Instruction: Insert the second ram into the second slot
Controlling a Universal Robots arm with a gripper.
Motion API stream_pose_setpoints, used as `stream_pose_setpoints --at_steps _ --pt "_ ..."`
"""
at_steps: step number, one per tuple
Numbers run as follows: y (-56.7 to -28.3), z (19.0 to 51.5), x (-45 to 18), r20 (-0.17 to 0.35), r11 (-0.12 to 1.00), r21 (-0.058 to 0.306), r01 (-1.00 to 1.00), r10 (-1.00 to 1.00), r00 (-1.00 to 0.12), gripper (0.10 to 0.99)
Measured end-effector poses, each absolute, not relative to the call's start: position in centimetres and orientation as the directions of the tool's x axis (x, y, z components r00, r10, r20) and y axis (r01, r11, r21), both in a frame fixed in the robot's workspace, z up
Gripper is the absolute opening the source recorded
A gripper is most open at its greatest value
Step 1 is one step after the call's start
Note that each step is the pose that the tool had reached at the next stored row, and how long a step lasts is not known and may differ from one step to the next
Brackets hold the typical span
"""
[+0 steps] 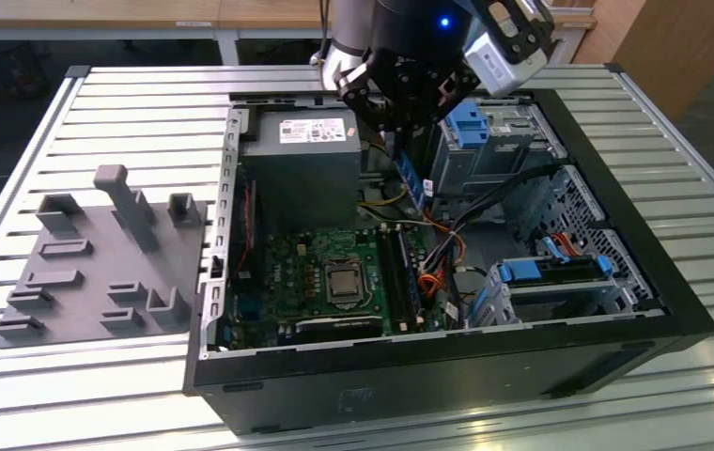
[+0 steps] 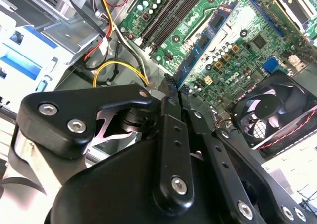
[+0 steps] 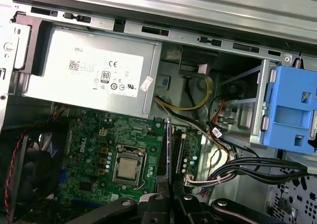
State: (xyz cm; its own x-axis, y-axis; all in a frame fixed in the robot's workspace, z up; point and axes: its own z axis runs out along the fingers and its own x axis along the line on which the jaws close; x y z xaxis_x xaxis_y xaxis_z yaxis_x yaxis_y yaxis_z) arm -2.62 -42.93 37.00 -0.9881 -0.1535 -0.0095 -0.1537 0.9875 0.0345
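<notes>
**Blue memory stick pinched above the motherboard slots**

At the exterior view's left, a grey moulded plastic fixture tray (image 1: pixel 94 258) lies on the slatted aluminium table (image 1: pixel 119 94). Just to its right sits the open black metal computer case (image 1: pixel 457 376), lying on its side. Inside, at the far left, is the grey box-shaped power supply (image 1: pixel 297 164). Nearer lies the green motherboard (image 1: pixel 285 272) with its square silver processor socket (image 1: pixel 338 282). Right of the power supply, the black gripper (image 1: pixel 402 132) has its fingers pressed together on the upper end of the second ram (image 1: pixel 415 180), a thin blue circuit-board stick. The second ram hangs tilted over the long dark memory slots (image 1: pixel 397 268), apart from them. In the second wrist view it (image 2: pixel 204 39) runs out from the fingertips across the board. Furthest right stand blue plastic drive caddies (image 1: pixel 555 269).
</notes>
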Motion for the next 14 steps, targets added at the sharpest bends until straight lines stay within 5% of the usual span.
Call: stream_pose_setpoints --at_steps 14 --pt "-42.94 36.99 -2.62 -0.009 0.998 0.034 -0.046 -0.046 -0.999 0.137"
